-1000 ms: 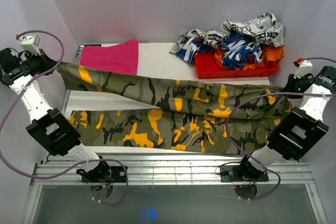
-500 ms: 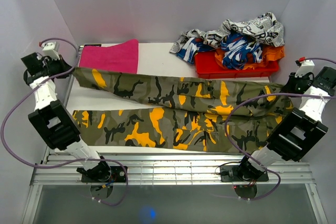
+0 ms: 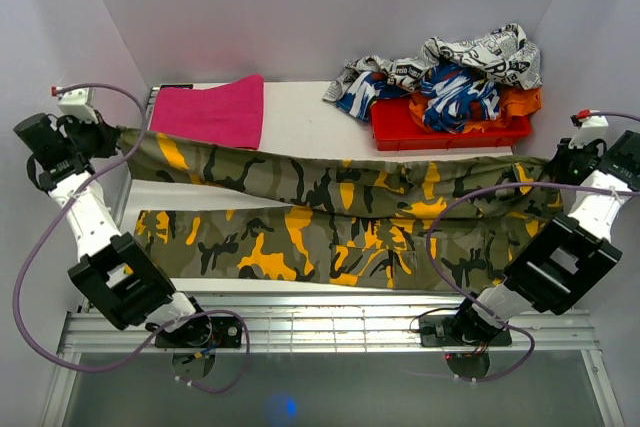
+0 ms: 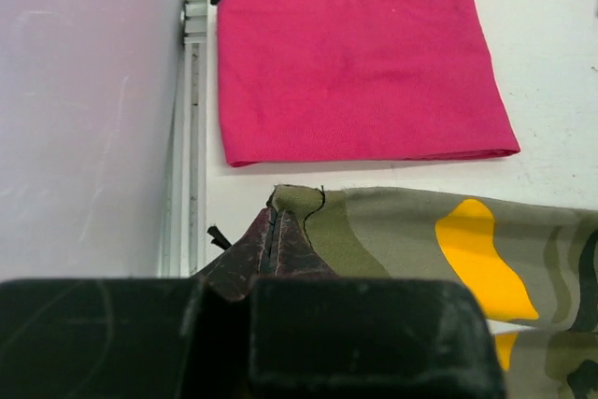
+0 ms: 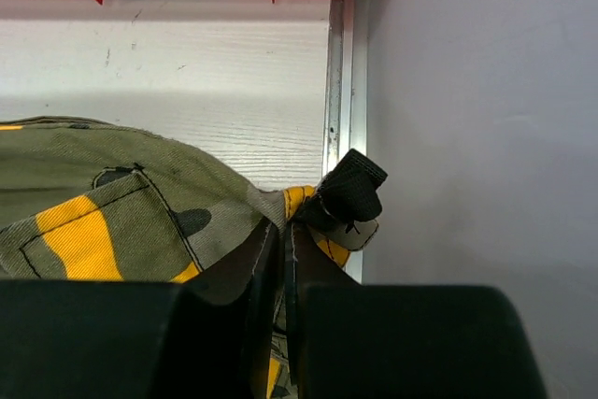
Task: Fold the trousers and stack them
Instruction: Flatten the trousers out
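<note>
Both ends of the trousers (image 3: 340, 209) pinched; left claw (image 4: 273, 231), right claw (image 5: 285, 242) close beside side walls (image 4: 84, 91).

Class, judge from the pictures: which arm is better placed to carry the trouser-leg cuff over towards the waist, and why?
Left, probably. The left claw is shut on the cuff end of the trousers, while the right claw pinches the waist end.
</note>
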Motion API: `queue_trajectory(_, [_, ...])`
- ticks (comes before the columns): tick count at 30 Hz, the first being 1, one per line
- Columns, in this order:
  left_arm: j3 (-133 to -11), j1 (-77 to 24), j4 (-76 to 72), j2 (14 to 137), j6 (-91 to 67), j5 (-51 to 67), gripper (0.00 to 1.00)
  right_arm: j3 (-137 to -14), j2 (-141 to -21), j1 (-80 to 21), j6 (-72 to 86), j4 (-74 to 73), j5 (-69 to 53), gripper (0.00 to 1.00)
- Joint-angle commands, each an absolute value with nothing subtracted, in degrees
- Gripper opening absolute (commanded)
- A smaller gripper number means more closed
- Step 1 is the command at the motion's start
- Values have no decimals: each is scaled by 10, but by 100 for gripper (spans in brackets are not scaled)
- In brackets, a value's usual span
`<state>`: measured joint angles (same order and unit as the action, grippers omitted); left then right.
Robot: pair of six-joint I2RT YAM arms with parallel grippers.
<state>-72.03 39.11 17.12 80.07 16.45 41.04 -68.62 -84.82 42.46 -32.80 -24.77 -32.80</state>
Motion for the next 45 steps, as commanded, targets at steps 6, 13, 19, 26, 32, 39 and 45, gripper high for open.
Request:
queue_trajectory(6, [-824,302,81,1015,92,298,0,-722,-939,362,-239,-108,-245,8])
queue_trajectory(13, [-1023,280,111,1204,13,264,0,-779,-997,351,-182,-70,-207,8])
queue_trajectory(19, [-1150,279,287,1256,42,258,57,-885,-1074,320,-257,-259,-145,51])
queue_trajectory(26, [-950,280,316,1065,179,267,72,-835,-974,319,-351,-345,-101,83])
queue_trajectory(32, [-832,279,401,993,263,337,64,-809,-930,294,-445,-467,-163,62])
queue_trajectory(39, [-831,249,335,1095,181,316,56,-721,-981,250,-415,-425,-126,49])
queue_trajectory(45, [-868,238,299,1175,155,259,55,-680,-1012,248,-388,-352,-97,47])
